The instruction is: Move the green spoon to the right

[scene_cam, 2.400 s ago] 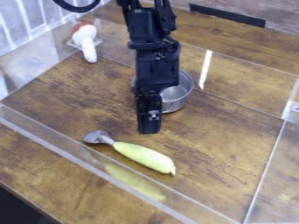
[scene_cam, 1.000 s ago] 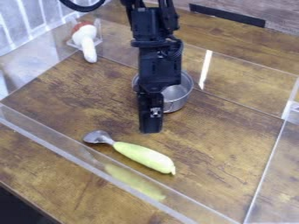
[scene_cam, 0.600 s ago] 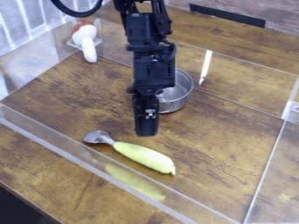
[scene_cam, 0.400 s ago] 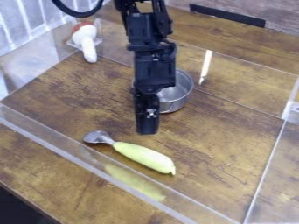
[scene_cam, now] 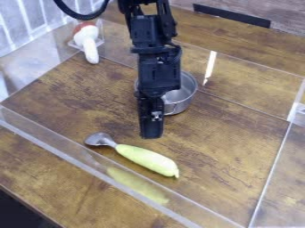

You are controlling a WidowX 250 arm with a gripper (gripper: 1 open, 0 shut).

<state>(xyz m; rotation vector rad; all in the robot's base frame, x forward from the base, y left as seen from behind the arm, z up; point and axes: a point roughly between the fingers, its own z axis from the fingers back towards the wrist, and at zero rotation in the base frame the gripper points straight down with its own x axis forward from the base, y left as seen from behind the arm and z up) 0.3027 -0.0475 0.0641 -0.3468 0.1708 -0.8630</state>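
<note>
The claw (scene_cam: 152, 129) was clenched, pointing down over the desk (scene_cam: 233, 142). Just beyond its tips, toward the near edge, the green spoon (scene_cam: 145, 159) lay flat on the wood, its metal bowl end to the left. The round steel pot (scene_cam: 181, 94) sat behind the claw, partly hidden by the black arm (scene_cam: 152, 53). Farther off, at the upper left, was a white object with an orange-red part (scene_cam: 88, 42).

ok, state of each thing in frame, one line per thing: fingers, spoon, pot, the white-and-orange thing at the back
fingers: shut, nothing held, short of the spoon
green spoon: lying on the table, ungripped, bowl end toward the left
steel pot: on the table, partly hidden behind the arm
white-and-orange thing: at the back left, ungripped; can't tell what it is
</note>
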